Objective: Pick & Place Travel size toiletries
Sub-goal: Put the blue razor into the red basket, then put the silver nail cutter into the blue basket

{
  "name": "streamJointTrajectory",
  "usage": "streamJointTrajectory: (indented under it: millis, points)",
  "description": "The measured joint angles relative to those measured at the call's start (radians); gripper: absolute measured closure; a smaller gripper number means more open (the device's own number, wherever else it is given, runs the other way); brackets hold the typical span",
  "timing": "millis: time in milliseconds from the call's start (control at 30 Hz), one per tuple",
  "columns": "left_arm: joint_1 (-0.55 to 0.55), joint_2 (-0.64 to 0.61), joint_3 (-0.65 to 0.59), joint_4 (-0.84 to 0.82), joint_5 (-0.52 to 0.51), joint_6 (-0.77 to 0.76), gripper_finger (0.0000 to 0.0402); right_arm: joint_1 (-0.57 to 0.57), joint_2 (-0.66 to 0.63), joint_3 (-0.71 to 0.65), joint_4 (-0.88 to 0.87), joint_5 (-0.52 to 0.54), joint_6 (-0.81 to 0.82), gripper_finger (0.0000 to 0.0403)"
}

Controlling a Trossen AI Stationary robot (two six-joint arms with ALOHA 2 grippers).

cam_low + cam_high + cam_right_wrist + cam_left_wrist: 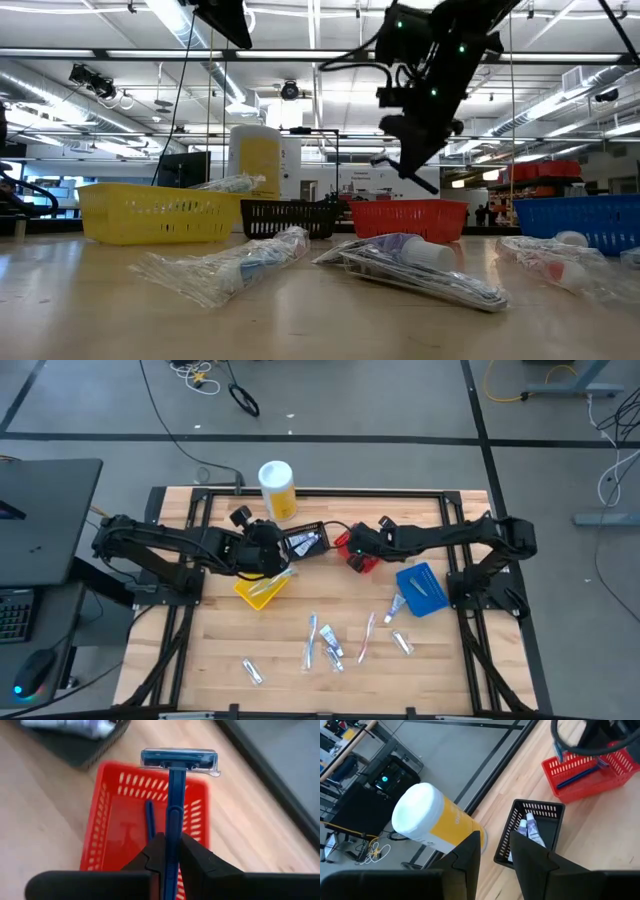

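The dark blue plastic razor (172,795) was pinched by its slim handle between the right gripper (169,851)'s two dark fingers, which were closed tight on it. Its long axis ran straight out from the jaws, with the clear-capped blade head at the far end, crosswise to the handle. It hung directly over the red mesh basket (112,810), apart from it and above the rim. A second thin blue stick-like item (149,820) already lay inside that basket, roughly parallel to the held razor. By my read, the drop hinged on that alignment: head and handle both sat over the basket's floor, so a release there looked likely to land inside, though the head sat near the far wall.

In the high view the right gripper (356,546) sat over the red basket (362,563) at the table's back centre, clearly the nearer arm. The left gripper (268,552) hovered between the yellow mesh basket (262,591) and the black mesh basket (305,541), its fingers (470,857) narrowly parted and holding nothing visible. The black basket held two small white-and-purple tubes. Beyond stood the big white-and-yellow canister (277,488).

On the bare wooden table (200,650), several clear-wrapped toothbrushes and tubes (325,643) waited well apart from both arms, near the blue mesh basket (421,589).
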Motion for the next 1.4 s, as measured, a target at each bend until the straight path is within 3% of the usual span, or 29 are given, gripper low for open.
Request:
streamJointTrajectory:
  millis: [433,833,933,1133,1400]
  points:
    - [0.0,0.0,0.0,-0.001,-0.003,-0.03,0.0287,-0.02,0.033,-0.055,0.044,-0.142,-0.054,0.0343]
    - [0.0,0.0,0.0,-0.001,-0.008,-0.048,0.0287,-0.03,0.033,-0.088,0.069,-0.12,-0.054,0.0323]
    - [0.0,0.0,0.0,-0.001,-0.008,-0.048,0.0287,-0.014,0.03,-0.085,0.062,-0.163,-0.082,0.0323]
    - [0.0,0.0,0.0,-0.007,-0.007,-0.019,0.0287,0.04,-0.016,-0.043,0.015,-0.35,-0.108,0.0322]
    - [0.0,0.0,0.0,-0.046,0.024,-0.052,0.0287,0.193,-0.095,-0.031,-0.068,-0.421,-0.076,0.0322]
